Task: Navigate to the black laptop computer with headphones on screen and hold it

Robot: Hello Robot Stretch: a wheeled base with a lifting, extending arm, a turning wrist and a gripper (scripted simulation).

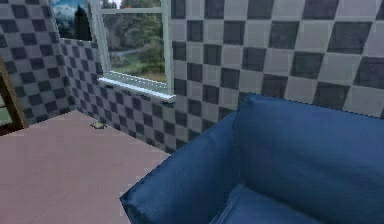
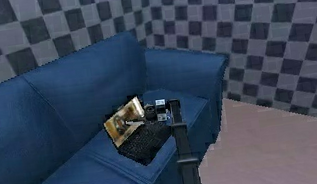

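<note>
A black laptop (image 2: 144, 135) lies open on the seat of a blue sofa (image 2: 47, 104), toward the sofa's right end. Its screen (image 2: 126, 121) shows a tan and orange picture and faces down-right; the detail is too small to make out. My arm (image 2: 186, 157) rises as a dark bar from the bottom edge, and the gripper (image 2: 161, 111) stands at the laptop's upper right corner, by two small white squares. The laptop lies on the cushion behind it, so I cannot tell whether the gripper holds anything.
The sofa's armrest (image 2: 189, 68) stands just beyond the gripper, with a checkered wall (image 2: 259, 27) behind and pale floor (image 2: 284, 145) on the right. In the forward view the blue sofa (image 1: 290, 160) is close at the right, with a window (image 1: 130, 40) and a small thing on the floor (image 1: 97, 126).
</note>
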